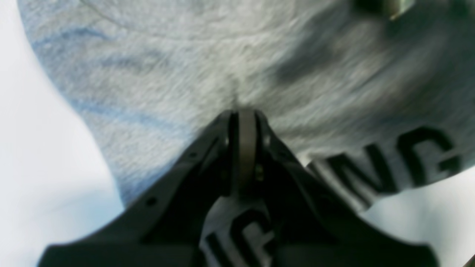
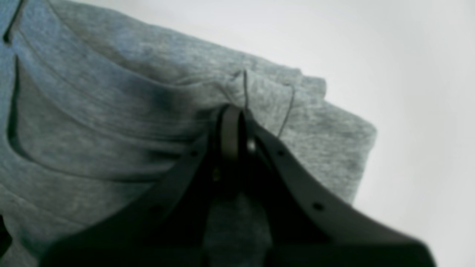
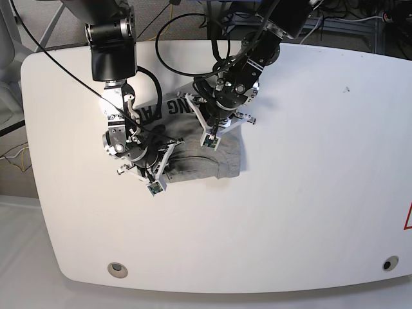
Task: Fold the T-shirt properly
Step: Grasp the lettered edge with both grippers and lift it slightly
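Observation:
The heather-grey T-shirt (image 3: 212, 158) lies bunched on the white table, a strip of black lettering (image 3: 161, 111) showing along its far edge. In the left wrist view my left gripper (image 1: 243, 111) is shut on a pucker of T-shirt (image 1: 207, 63) cloth, with black capitals (image 1: 404, 163) just to the right. In the right wrist view my right gripper (image 2: 232, 109) is shut on a folded edge of the T-shirt (image 2: 111, 111). From the base view the left gripper (image 3: 210, 127) is over the shirt's upper middle and the right gripper (image 3: 164, 154) is at its left edge.
The white table (image 3: 309, 193) stretches wide to the right and front of the shirt. Black cables (image 3: 187, 26) loop over its back edge behind the arms. Two round holes (image 3: 116, 269) sit near the front corners.

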`<control>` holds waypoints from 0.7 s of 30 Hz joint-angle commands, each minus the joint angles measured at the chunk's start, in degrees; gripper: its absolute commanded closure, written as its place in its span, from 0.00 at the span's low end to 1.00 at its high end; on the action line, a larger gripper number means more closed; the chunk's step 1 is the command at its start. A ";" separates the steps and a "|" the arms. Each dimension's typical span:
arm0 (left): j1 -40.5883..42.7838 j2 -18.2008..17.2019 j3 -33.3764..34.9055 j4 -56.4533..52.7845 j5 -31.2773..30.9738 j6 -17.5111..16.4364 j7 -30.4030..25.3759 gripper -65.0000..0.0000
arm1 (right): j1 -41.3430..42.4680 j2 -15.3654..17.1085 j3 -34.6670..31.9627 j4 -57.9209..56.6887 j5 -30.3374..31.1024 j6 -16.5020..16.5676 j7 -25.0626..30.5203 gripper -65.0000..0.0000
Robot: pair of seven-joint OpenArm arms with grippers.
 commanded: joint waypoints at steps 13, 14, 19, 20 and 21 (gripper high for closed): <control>-1.06 -3.18 -4.76 3.03 0.08 -0.23 -0.59 0.97 | 5.82 -2.55 0.02 -5.41 -0.34 0.15 -0.90 0.99; -1.06 -3.18 -5.11 3.03 0.08 -0.23 -0.59 0.97 | 6.17 -2.55 0.02 -6.11 -0.34 0.15 -0.82 0.99; -1.15 -3.18 -6.16 3.03 0.08 -2.51 -0.68 0.97 | 6.61 -2.64 0.02 -7.34 -0.34 0.15 1.29 0.99; -1.15 -3.18 -6.52 3.03 0.08 -2.95 -0.68 0.97 | 6.61 -2.64 0.02 -7.43 -0.34 0.15 1.29 0.99; -1.15 -3.09 -6.78 3.03 0.08 -3.39 -0.68 0.97 | 6.61 -2.64 0.02 -7.43 -0.34 0.15 1.38 0.99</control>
